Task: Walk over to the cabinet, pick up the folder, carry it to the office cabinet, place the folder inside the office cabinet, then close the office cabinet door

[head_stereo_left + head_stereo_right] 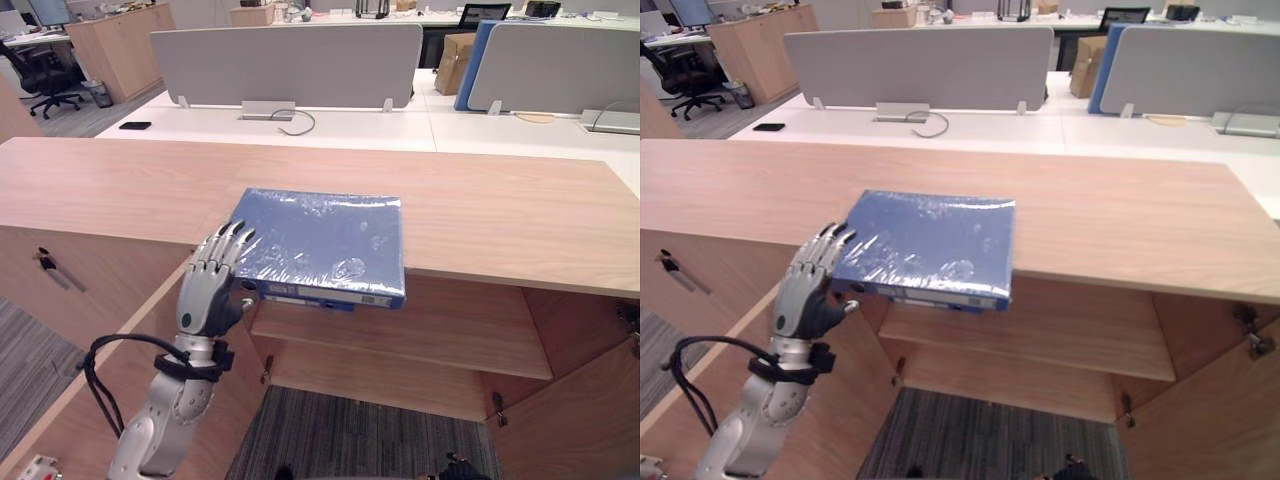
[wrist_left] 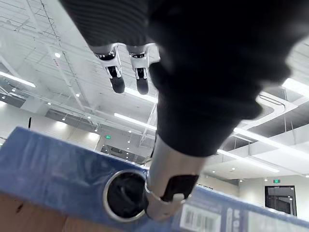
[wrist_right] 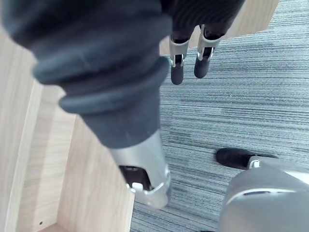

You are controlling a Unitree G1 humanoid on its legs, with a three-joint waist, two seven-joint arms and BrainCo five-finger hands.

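Note:
A blue folder [image 1: 320,240] wrapped in clear film lies flat on the wooden cabinet top [image 1: 500,210], its spine jutting over the front edge. My left hand [image 1: 205,290] is at the folder's near left corner. Its straight fingers [image 1: 232,242] reach over the cover, and its thumb [image 2: 169,179] is in front of the spine beside the round finger hole [image 2: 123,195]. The fingertips [image 2: 129,79] hover apart from the cover, so the hand is open. My right hand [image 3: 145,169] hangs open, low over grey carpet beside a wooden panel, its fingers [image 3: 177,67] straight.
Below the folder the cabinet stands open, with a shelf [image 1: 420,330] inside and doors swung out at the left [image 1: 80,400] and right [image 1: 580,420]. A key [image 1: 45,262] sticks out of the left cabinet front. White desks with grey dividers [image 1: 290,65] stand behind.

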